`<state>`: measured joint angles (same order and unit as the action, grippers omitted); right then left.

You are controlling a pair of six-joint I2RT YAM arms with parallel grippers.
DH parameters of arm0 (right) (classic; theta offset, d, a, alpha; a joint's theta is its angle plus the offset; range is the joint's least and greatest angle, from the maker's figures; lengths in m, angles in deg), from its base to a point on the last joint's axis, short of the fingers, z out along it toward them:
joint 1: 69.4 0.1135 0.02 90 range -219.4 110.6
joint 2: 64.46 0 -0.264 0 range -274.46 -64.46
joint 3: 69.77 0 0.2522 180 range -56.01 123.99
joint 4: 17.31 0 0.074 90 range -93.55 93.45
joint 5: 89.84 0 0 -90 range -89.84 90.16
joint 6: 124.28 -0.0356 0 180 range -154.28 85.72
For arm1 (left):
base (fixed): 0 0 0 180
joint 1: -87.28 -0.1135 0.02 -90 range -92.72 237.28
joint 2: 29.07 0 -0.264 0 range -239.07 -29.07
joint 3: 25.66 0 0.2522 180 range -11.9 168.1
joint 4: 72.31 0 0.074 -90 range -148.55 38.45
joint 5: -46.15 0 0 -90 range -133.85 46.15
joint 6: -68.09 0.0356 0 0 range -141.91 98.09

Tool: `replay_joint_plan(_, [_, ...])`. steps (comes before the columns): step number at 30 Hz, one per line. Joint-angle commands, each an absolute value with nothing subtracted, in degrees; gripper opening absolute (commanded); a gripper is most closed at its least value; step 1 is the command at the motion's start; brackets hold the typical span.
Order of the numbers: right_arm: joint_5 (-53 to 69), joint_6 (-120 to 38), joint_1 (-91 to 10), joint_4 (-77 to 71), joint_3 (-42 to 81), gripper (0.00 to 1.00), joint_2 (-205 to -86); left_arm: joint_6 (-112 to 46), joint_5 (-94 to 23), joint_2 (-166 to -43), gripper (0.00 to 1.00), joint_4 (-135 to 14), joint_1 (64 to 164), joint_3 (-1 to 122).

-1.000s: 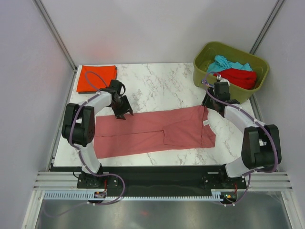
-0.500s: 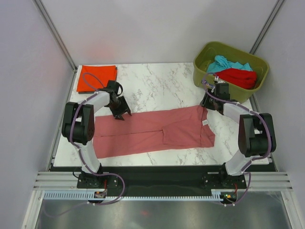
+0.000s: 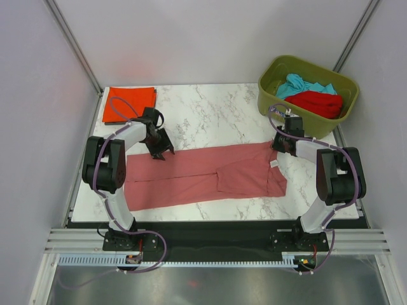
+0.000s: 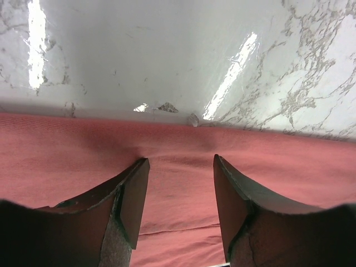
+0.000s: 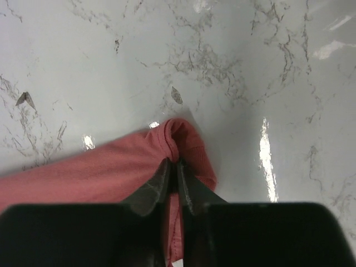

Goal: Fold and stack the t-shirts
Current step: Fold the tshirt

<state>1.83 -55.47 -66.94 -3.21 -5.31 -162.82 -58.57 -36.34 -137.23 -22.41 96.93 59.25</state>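
1. Your right claw (image 5: 173, 161) is clenched on the pink t-shirt (image 3: 203, 175). Its two fingers pinch a small bunched fold at the shirt's far right corner, and the cloth puckers up just ahead of the tips.
2. In the wrist view, the shirt trails back and to the left of that claw. Bare marble table (image 3: 216, 114) lies ahead of it and to its right.
3. Your left claw (image 4: 181, 161) is released, with the jaws standing apart. Its tips are down on the same shirt, just short of the shirt's far edge, and pink cloth shows between the fingers.
4. Straight ahead of the left claw, past that edge, there is only glossy table.
5. The pink t-shirt lies flat as a long band on the table, running from under the left claw across to the right claw. The rest of it spreads nearer to you than both claws.
6. The orange-red t-shirt (image 3: 129, 104) sits folded square beyond the left claw and a little to its left, apart from the pink one.
7. Beyond the right claw and slightly to its right stands the olive bin (image 3: 267, 95). It holds a teal t-shirt (image 3: 302, 84) and a red t-shirt (image 3: 318, 101); the red one is nearer to the claw.
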Motion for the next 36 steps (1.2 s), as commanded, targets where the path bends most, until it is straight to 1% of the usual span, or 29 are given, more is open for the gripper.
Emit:
replay_joint_plan(1, [-0.4, -56.3, -67.3, -5.2, -5.0, 0.21, -162.8, -57.7, -44.9, -138.5, 0.60, -20.4, 95.6, 57.6])
replay_joint_plan(2, [0.0, -56.9, -67.3, -5.6, -4.8, 0.27, -163.2, -57.4, -44.7, -138.3, 0.60, -20.1, 95.5, 57.9])
replay_joint_plan(3, [0.1, -57.2, -67.4, -5.7, -4.1, 0.28, -163.3, -57.4, -44.4, -138.3, 0.60, -20.0, 95.5, 58.1])
replay_joint_plan(6, [0.0, -59.8, -67.3, -3.5, -0.9, 0.26, -163.0, -57.1, -44.1, -138.1, 0.62, -19.4, 95.0, 58.6])
replay_joint_plan(7, [-0.3, -61.0, -67.2, 0.5, -0.1, 0.26, -162.6, -57.0, -44.1, -138.1, 0.62, -19.1, 94.5, 58.4])
replay_joint_plan(9, [-0.5, -64.2, -66.8, 2.2, 1.1, 0.26, -160.0, -56.9, -44.1, -138.1, 0.63, -19.0, 94.0, 57.6])
replay_joint_plan(13, [-6.2, -68.2, -62.1, 8.7, 4.3, 0.27, -156.9, -56.7, -43.0, -137.9, 0.63, -18.8, 93.1, 56.9])
replay_joint_plan(15, [-6.8, -71.2, -60.4, 10.2, 5.8, 0.27, -157.4, -56.5, -45.4, -137.3, 0.63, -18.6, 93.1, 57.1])
replay_joint_plan(18, [-8.5, -75.8, -56.4, 10.9, 6.2, 0.27, -158.8, -56.4, -46.2, -137.2, 0.63, -18.2, 91.8, 57.2])
replay_joint_plan(21, [-11.9, -80.8, -53.2, 11.7, 6.6, 0.22, -160.8, -56.5, -47.1, -137.2, 0.63, -17.5, 90.0, 56.8])
replay_joint_plan(26, [-12.8, -84.3, -51.0, 10.6, 7.3, 0.19, -165.4, -57.2, -48.6, -137.1, 0.64, -17.0, 88.0, 56.8])
replay_joint_plan(31, [-16.7, -84.1, -50.5, 11.2, 7.7, 0.17, -169.9, -57.2, -48.6, -137.4, 0.64, -16.0, 83.5, 57.4])
replay_joint_plan(36, [-15.4, -79.0, -50.3, 8.3, 11.4, 0.17, -174.0, -56.4, -49.6, -133.8, 0.66, -15.5, 82.6, 58.6])
